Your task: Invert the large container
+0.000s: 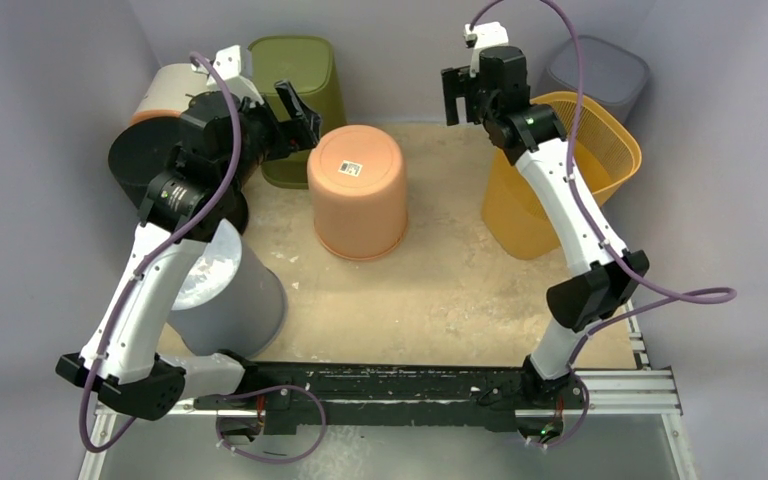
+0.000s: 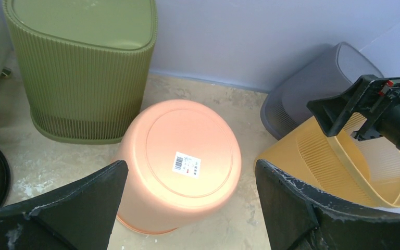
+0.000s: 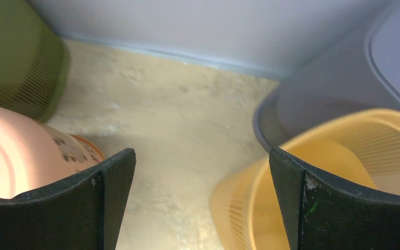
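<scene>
BUCKET: HANDLING AND POSITION

The bucket [image 1: 357, 190] stands mid-table [image 1: 440, 290], mouth down and base up, between the green bin [image 1: 300, 60] and the yellow basket [image 1: 605, 150]. It is judged to be light, thin-walled plastic: fairly stiff, but smooth and tapered, so a pinch on the wall may slip. The best hold is the rim, which lies against the table; tilt to expose it. Appearance: peach, round, plain wall, barcode sticker [image 1: 349, 168] on the base. The left gripper [image 1: 298, 115] hovers just beside it, jaws spread, empty. The right gripper [image 1: 463, 100] is near the basket, likewise spread and empty
</scene>
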{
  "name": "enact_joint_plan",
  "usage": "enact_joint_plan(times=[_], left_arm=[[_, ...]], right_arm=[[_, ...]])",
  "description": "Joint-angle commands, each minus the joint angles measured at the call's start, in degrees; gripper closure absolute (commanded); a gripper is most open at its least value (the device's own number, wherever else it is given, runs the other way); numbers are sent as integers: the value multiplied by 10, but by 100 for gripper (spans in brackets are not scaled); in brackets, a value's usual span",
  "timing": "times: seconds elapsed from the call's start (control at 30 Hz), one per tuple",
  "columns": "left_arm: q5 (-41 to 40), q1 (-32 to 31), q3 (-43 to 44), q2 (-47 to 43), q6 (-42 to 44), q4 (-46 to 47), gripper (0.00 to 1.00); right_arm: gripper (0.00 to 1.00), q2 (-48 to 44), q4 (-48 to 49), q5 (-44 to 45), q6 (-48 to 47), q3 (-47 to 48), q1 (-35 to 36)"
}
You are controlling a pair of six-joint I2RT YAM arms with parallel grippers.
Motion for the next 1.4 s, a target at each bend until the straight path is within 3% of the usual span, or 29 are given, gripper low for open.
enact_joint_plan(times=[0.0,0.23,0.43,0.63,0.73,0.77,0.97,1.07,1.2,1.37], left_arm=[[34,1,-24,-13,-6,49,11],[47,1,-49,-25,-16,64,11],[42,0,-67,-42,-21,64,11],[35,1,-70,-51,-23,58,11],[29,1,-71,-57,-24,51,11],[27,1,-71,-59,-23,49,11],[22,1,-84,-72,-30,49,11],[17,1,-84,-79,-30,46,11],[15,1,-70,-81,-24,36,11],[13,1,-49,-83,-20,28,11]], right_arm=[[0,-11,-127,72,22,23,-21],[5,-10,-171,81,35,5,-36],[39,-26,-160,62,54,-30,-42],[47,-11,-159,44,64,-40,-46],[75,-13,-152,45,70,-47,-48],[79,-13,-150,45,71,-47,-48],[81,-12,-145,46,72,-63,-49],[96,-14,-143,23,83,-68,-50],[100,-28,-130,-38,118,-41,-50],[100,-94,-9,-100,210,-72,-50]])
